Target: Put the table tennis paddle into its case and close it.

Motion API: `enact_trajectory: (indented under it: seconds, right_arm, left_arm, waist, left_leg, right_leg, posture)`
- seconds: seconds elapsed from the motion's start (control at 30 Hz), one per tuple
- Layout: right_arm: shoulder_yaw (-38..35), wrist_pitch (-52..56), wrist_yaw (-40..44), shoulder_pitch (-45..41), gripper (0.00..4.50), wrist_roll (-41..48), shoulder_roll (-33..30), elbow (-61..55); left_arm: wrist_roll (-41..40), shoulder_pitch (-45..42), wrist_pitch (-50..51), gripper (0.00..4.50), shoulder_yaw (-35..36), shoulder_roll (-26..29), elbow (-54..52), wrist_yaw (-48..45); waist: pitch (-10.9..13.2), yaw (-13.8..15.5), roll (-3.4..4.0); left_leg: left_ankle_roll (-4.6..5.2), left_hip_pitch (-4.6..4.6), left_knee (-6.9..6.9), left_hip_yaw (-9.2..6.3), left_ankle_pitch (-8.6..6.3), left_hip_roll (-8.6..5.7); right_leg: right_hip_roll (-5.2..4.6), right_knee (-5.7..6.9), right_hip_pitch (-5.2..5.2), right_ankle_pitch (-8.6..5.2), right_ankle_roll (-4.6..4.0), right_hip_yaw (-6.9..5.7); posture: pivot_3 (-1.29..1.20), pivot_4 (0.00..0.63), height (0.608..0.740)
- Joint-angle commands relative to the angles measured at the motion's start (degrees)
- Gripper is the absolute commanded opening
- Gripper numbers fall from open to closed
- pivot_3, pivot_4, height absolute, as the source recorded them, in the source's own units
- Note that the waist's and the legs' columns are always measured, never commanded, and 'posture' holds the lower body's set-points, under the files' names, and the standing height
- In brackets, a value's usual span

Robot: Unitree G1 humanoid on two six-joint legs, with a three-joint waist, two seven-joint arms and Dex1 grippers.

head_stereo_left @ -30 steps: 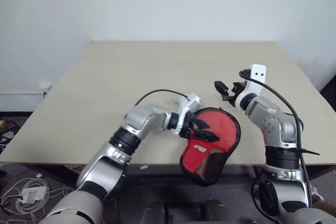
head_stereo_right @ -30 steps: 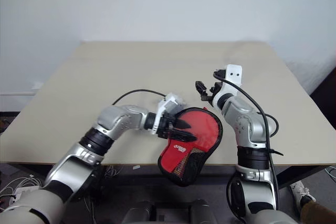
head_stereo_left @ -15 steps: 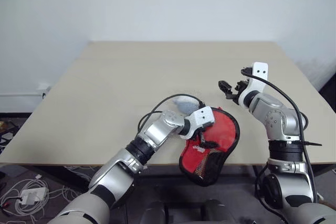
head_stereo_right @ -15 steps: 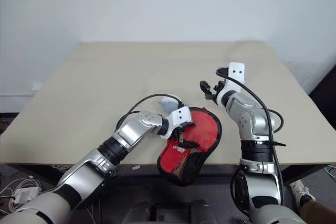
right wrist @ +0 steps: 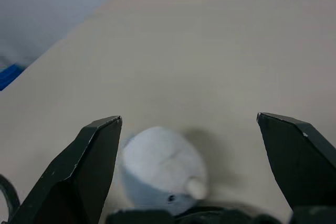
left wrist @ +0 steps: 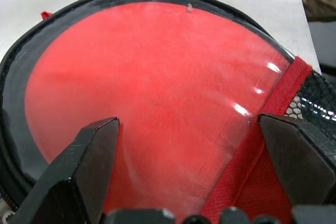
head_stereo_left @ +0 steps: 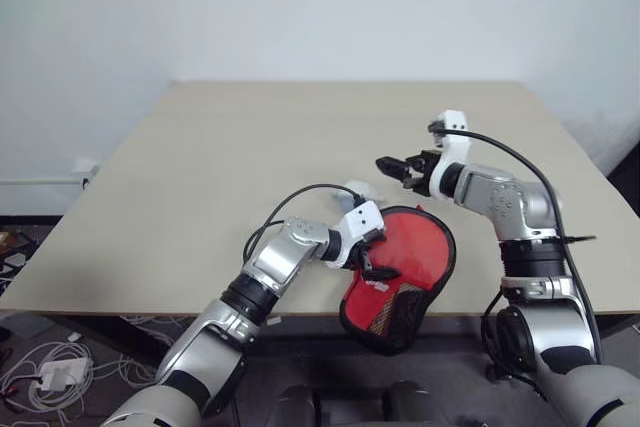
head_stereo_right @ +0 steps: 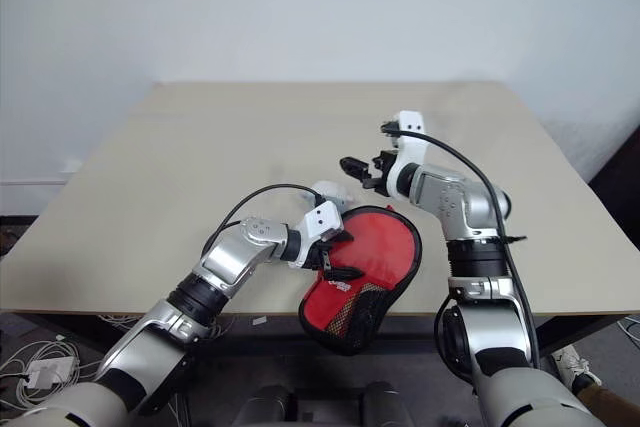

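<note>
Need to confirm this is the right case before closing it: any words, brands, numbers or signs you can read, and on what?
Case: a small white mark on the red band above its mesh panel, too small and blurred to read.
Table, left gripper, right gripper: no text.

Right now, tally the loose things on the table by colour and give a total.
Red and black: 1, the case, with the red table tennis paddle showing through its clear panel.
Pale grey: 1, the small round lump.
Total: 2 colour groups, 3 things counting the paddle.
</note>
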Motion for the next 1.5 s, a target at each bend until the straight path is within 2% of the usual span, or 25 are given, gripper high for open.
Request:
enact_trajectory:
  seconds: [0.03, 0.37, 0.5, 0.6, 0.87, 0.97, 1.03, 1.13, 1.5]
  right_arm:
    - [2.35, -3.08, 5.24, -4.81, 4.50, -1.52, 0.11, 6.80]
    - [11.55, -10.83, 14.29, -8.84, 4.50, -9.96, 2.53, 21.35]
    - [14.30, -15.18, 14.05, -9.12, 4.50, -14.26, 3.20, 24.23]
    - [12.79, -18.47, 10.50, -10.01, 4.50, -15.96, 4.24, 27.90]
    - [6.15, -21.46, 4.09, -11.38, 1.90, -14.61, 5.81, 28.87]
    - [4.65, -21.82, 1.61, -11.06, 1.00, -14.84, 6.50, 28.70]
    - [3.95, -21.72, 0.53, -10.75, 0.56, -14.99, 6.77, 28.82]
    - [3.46, -21.55, -1.14, -10.24, 0.39, -15.42, 6.80, 28.87]
    - [-0.28, -22.44, -11.15, -6.97, 0.38, -16.54, 4.33, 21.62]
  left_arm:
    - [2.13, 3.46, 4.83, 4.47, -2.99, -0.55, 1.64, 0.18]
    - [3.33, 4.39, 5.13, 4.47, -2.31, -0.45, 0.31, 0.29]
    - [3.47, 4.40, 5.28, 4.47, -2.19, -0.48, 0.34, 0.40]
    - [3.55, 4.29, 5.24, 4.47, -2.11, -0.51, 0.60, 0.40]
    - [3.71, 3.84, 5.02, 4.50, -2.06, -0.48, 1.35, 0.18]
    - [3.71, 3.56, 5.01, 4.50, -2.11, -0.63, 1.78, 0.04]
    - [3.82, 3.31, 4.80, 4.50, -2.20, -0.78, 2.07, 0.03]
    - [3.87, 3.10, 4.80, 4.50, -2.24, -0.86, 2.30, -0.03]
    - [4.27, 2.05, 4.77, 4.50, -2.74, -1.17, 3.47, -0.77]
  waist:
    - [0.00, 0.15, 0.00]
    - [-0.08, 0.16, 0.00]
    - [-0.09, 0.14, 0.02]
    - [-0.10, 0.13, 0.02]
    - [-0.10, 0.15, 0.02]
    - [-0.10, 0.14, 0.03]
    - [-0.10, 0.17, 0.03]
    - [-0.10, 0.18, 0.02]
    - [-0.11, 0.22, 0.03]
  left_leg:
    - [0.01, 0.18, -0.04, 0.00, -0.01, 0.00]
    - [0.04, 0.32, -0.02, -0.04, -0.05, 0.00]
    - [0.04, 0.34, -0.02, -0.04, -0.05, 0.00]
    - [0.04, 0.34, -0.03, -0.05, -0.05, 0.00]
    - [0.03, 0.33, -0.03, -0.06, -0.05, 0.00]
    - [0.04, 0.34, -0.03, -0.06, -0.05, 0.00]
    - [0.04, 0.34, -0.02, -0.06, -0.05, 0.00]
    - [0.04, 0.34, -0.01, -0.06, -0.05, 0.00]
    - [0.04, 0.34, -0.01, -0.07, -0.04, 0.00]
  right_leg:
    - [0.00, -0.05, 0.17, -0.01, 0.00, 0.00]
    - [0.00, -0.10, 0.35, -0.02, 0.01, -0.05]
    - [0.00, -0.09, 0.35, -0.02, 0.01, -0.05]
    - [0.00, -0.09, 0.36, -0.02, 0.02, -0.05]
    - [0.00, -0.08, 0.36, -0.02, 0.01, -0.06]
    - [0.00, -0.08, 0.36, -0.02, 0.01, -0.05]
    - [0.00, -0.07, 0.37, -0.02, 0.01, -0.06]
    - [0.00, -0.07, 0.38, -0.02, 0.01, -0.06]
    - [0.00, -0.06, 0.39, -0.02, 0.01, -0.06]
  posture:
    - [0.00, 0.000, 0.740]
    - [0.00, 0.000, 0.740]
    - [0.00, 0.000, 0.740]
    - [0.00, 0.000, 0.740]
    - [0.00, 0.000, 0.740]
    - [0.00, 0.000, 0.740]
    - [0.00, 0.000, 0.740]
    - [0.00, 0.000, 0.740]
    - [0.00, 0.000, 0.740]
